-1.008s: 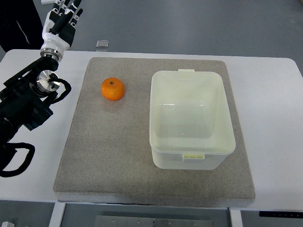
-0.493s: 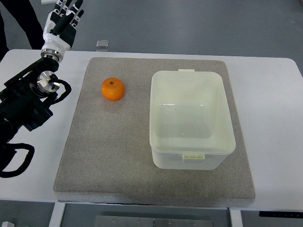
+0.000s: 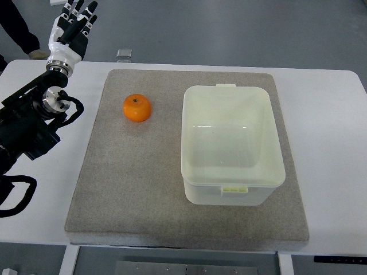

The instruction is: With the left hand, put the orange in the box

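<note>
An orange (image 3: 137, 107) sits on the grey mat (image 3: 132, 189), in its far left part. To its right stands a pale, empty plastic box (image 3: 231, 143) with no lid. My left hand (image 3: 71, 27) is up at the far left corner, beyond the table's back edge, well away from the orange. Its fingers are spread and hold nothing. The black left arm (image 3: 28, 123) runs down the left side of the picture.
The mat lies on a white table (image 3: 332, 143). A small clear object (image 3: 124, 54) rests at the table's back edge. A person's leg and shoe (image 3: 26, 34) show at the top left on the floor.
My left hand and arm have shifted slightly to the left. The person at the top left has stepped further away. The orange and box have not moved.
</note>
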